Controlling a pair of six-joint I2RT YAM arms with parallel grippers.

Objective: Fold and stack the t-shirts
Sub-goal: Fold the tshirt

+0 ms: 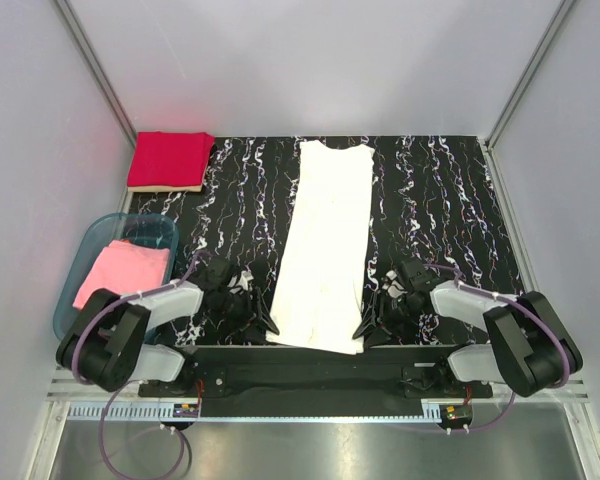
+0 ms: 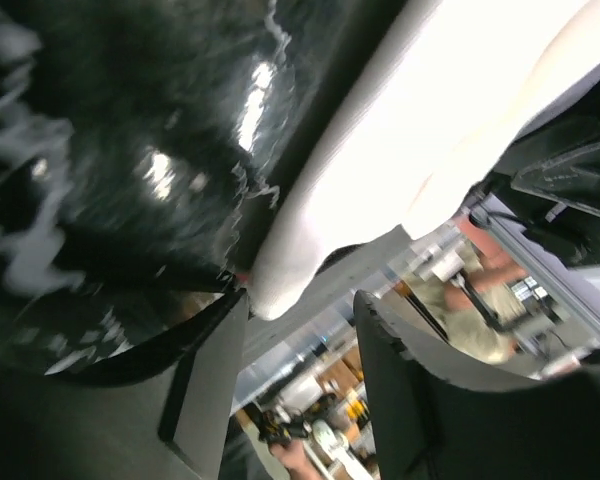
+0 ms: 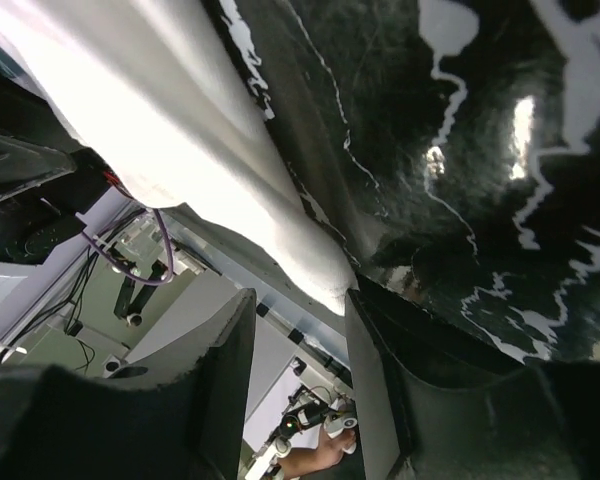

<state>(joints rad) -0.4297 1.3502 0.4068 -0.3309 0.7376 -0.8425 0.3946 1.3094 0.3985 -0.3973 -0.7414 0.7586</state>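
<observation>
A white t-shirt [image 1: 325, 240], folded into a long narrow strip, lies down the middle of the black mat [image 1: 440, 200]. My left gripper [image 1: 265, 318] sits low at its near left corner, jaws open. In the left wrist view the shirt's corner [image 2: 280, 280] lies just ahead of the gripper [image 2: 302, 300], with nothing between the fingers. My right gripper [image 1: 368, 325] sits open at the near right corner. In the right wrist view the cloth's tip [image 3: 320, 275] ends just in front of the gripper [image 3: 300, 297]. A folded red t-shirt [image 1: 168, 160] rests at the back left. A pink t-shirt [image 1: 125, 270] lies in the tub.
The translucent teal tub [image 1: 90, 240] stands on the mat, at its left edge. Grey walls with metal posts close in the back and both sides. The arm bases and a black rail run along the near edge, right in front of the shirt's hem.
</observation>
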